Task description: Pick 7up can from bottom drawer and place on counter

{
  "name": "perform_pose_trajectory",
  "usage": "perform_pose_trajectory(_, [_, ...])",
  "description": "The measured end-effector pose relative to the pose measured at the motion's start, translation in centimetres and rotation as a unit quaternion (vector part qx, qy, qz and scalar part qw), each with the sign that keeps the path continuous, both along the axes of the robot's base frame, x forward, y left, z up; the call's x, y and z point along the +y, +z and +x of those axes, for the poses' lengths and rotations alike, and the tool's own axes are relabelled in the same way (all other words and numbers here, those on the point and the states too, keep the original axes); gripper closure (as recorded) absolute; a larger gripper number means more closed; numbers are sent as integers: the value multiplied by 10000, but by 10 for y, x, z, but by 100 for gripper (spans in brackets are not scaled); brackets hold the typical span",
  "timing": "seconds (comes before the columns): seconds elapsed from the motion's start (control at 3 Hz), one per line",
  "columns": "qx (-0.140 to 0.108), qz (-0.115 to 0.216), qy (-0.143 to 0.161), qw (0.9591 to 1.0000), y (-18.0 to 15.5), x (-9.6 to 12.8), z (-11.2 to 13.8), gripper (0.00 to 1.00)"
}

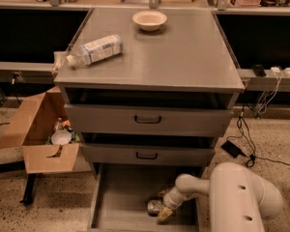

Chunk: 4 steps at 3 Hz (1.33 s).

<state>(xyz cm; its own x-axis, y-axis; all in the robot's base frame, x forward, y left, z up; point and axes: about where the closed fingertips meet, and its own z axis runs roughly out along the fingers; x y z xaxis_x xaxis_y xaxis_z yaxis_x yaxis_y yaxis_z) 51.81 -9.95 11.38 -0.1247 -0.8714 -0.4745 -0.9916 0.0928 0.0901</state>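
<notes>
The 7up can lies on the floor of the open bottom drawer, right of its middle; only its shiny silvery end shows. My gripper reaches down into the drawer from the right and sits right against the can's right side. The white arm fills the lower right corner and hides part of the drawer's right wall. The grey counter is the top of the cabinet, above the two shut drawers.
A clear plastic bottle lies on the counter's left side and a pale bowl stands at its back. An open cardboard box of odds and ends sits on the floor to the left. Cables trail on the right.
</notes>
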Motion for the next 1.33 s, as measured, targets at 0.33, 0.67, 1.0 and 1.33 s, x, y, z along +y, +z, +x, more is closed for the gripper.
perform_pose_trajectory(0.33, [-71,-5,8,10000,3,-1,-2,49])
perform_pose_trajectory(0.67, [-213,313,13,9993,40,-1,-5,72])
perform_pose_trajectory(1.0, [-545,858,13,9948,115,-18,-4,96])
perform_pose_trajectory(1.33, [-622,946,-22,9936,128,-28,-6,100])
